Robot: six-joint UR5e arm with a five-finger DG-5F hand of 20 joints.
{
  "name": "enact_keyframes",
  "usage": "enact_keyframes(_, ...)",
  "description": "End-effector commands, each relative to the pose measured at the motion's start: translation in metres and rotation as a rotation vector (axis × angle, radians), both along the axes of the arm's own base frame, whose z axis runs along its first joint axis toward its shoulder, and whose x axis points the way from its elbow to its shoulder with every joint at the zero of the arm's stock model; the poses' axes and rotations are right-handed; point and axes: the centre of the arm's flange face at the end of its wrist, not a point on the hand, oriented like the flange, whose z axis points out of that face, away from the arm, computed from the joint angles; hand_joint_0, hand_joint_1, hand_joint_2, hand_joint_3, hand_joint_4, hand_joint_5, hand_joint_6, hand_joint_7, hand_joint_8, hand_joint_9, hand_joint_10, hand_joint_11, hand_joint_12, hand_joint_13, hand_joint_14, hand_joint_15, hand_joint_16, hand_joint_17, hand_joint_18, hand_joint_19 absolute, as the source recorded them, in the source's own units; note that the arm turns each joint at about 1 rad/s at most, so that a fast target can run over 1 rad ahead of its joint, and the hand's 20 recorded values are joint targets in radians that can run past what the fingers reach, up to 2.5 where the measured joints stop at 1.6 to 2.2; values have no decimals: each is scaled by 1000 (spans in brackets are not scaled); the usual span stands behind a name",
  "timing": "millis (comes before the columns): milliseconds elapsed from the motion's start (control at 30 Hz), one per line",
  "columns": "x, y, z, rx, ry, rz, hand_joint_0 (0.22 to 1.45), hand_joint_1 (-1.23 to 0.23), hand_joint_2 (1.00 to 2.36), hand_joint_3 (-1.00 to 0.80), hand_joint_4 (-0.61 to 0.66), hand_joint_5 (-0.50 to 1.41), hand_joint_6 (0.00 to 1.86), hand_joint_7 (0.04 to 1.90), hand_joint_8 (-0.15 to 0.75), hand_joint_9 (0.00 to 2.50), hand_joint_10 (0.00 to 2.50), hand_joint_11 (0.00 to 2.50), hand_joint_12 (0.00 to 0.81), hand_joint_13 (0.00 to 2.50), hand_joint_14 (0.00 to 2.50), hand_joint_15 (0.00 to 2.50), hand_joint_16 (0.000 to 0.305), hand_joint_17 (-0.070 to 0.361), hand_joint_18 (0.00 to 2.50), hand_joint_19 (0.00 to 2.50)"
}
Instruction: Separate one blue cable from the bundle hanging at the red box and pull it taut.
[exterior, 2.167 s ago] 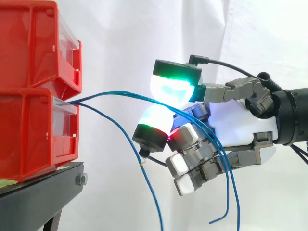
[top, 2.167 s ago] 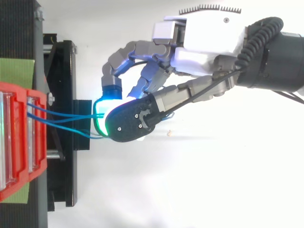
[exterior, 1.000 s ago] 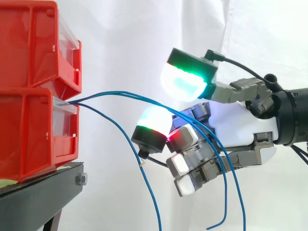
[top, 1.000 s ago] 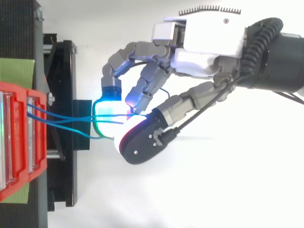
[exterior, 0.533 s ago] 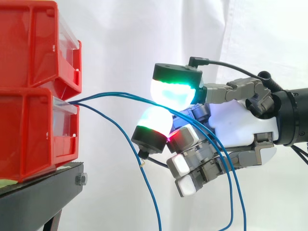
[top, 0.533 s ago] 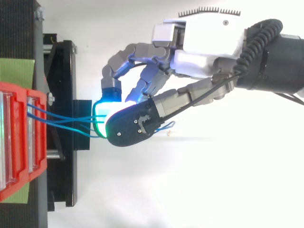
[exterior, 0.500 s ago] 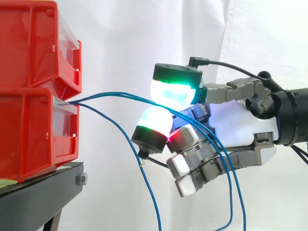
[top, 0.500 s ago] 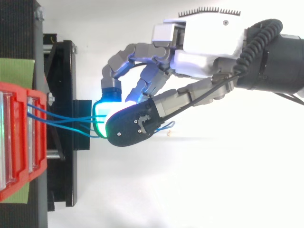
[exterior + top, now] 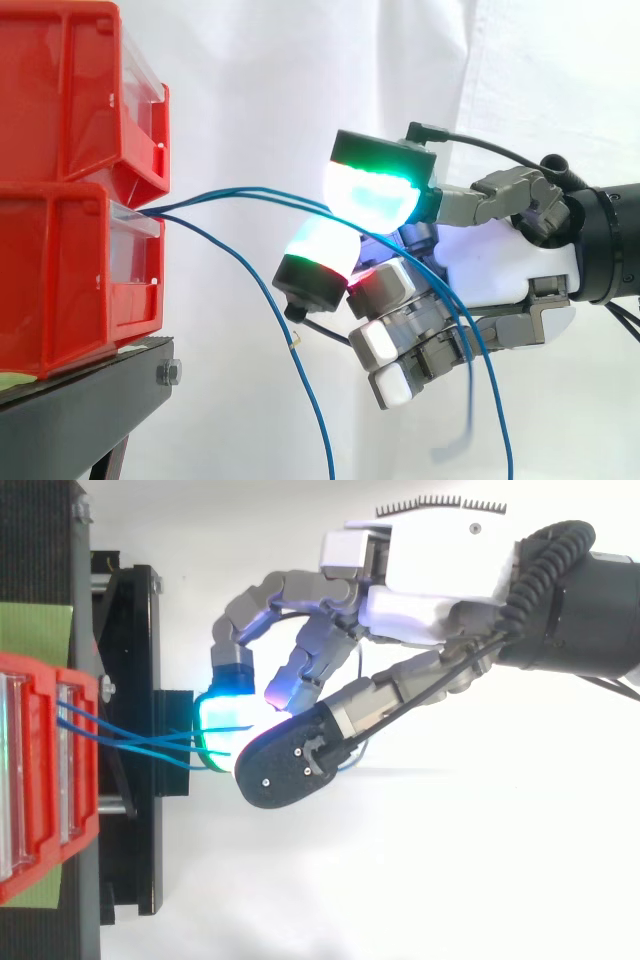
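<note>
Thin blue cables (image 9: pixel 250 190) are running from the red plastic bin (image 9: pixel 70 270) to the robot hand (image 9: pixel 500 265).
They are arching almost level, then drooping down past its palm; whether it is gripping them cannot be told.

red bins (image 9: pixel 60 270), thin blue cables (image 9: pixel 250 191), black stand (image 9: pixel 90 400), plain white curtain (image 9: pixel 280 80)

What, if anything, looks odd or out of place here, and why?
Nothing is damaged or spilled. The blue cables leave the lower red bin slack: two arc across the hand and droop past it, a third cable hangs loose alone, and they cross in the top view. None is taut.
</note>
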Motion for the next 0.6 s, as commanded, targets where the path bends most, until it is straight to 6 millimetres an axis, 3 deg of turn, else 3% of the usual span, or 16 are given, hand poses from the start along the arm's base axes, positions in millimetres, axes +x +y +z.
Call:
enact_keyframes(0,0,0,1,0,-1,0,806,-908,1000,-500,17,-201,929,1156,384,1064,20,1074,380,1052,22,591,42,94,904,454)
enact_keyframes(333,0,0,0,0,-3,0,614,-990,1000,-500,39,-198,921,1159,387,1075,21,1070,384,1047,22,600,42,95,892,483)
enact_keyframes(433,0,0,-1,1,0,0,508,-1004,1000,-500,55,-203,916,1134,401,1066,19,1066,407,1042,20,600,47,105,917,480)
enact_keyframes(567,-1,-2,-1,3,3,-2,439,-817,1000,-500,80,-204,903,1055,433,1086,17,1025,438,1068,20,598,55,125,968,494)
